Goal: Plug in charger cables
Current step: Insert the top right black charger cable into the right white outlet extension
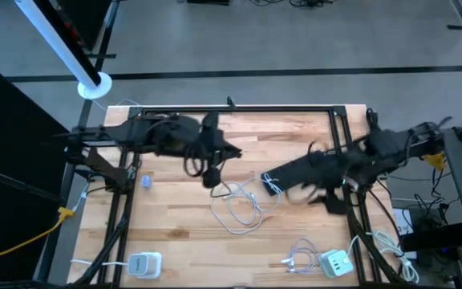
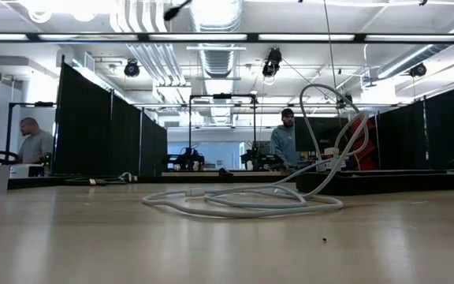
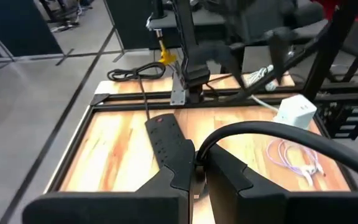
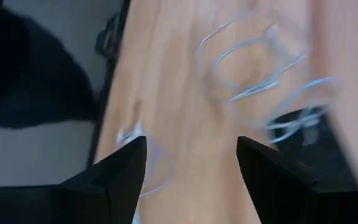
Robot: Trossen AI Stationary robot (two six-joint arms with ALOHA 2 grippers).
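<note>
A white charger cable [image 1: 235, 205] lies in loose loops at mid-table; in the low view one loop of the white cable [image 2: 329, 102] stands up off the wood. A black power strip [image 3: 166, 140] lies beyond it, under the right arm. My left gripper [image 1: 213, 175] hovers over the far end of the white loops, shut, with a black cable [image 3: 260, 130] coming out from between its fingers. My right gripper [image 1: 331, 201] hangs above the table's right part, tilted downward, open and empty, with blurred white loops [image 4: 247, 68] below it. Neither gripper shows in the low view. My left gripper [image 3: 197, 165] pinches the black cable by its end [image 3: 201, 154] between its two fingers. The fingers hide the spot of contact. From there the cable arches up and away above the wood and leaves the picture.
White charger blocks stand near the front edge at left [image 1: 144, 263] and right [image 1: 335, 262], with a bundle of thin pale cables [image 1: 299, 257] beside the right one. A yellow cable [image 1: 22, 241] runs off the table's left. Black frame rails [image 1: 239, 110] border the table. People stand in the room behind [image 2: 286, 138].
</note>
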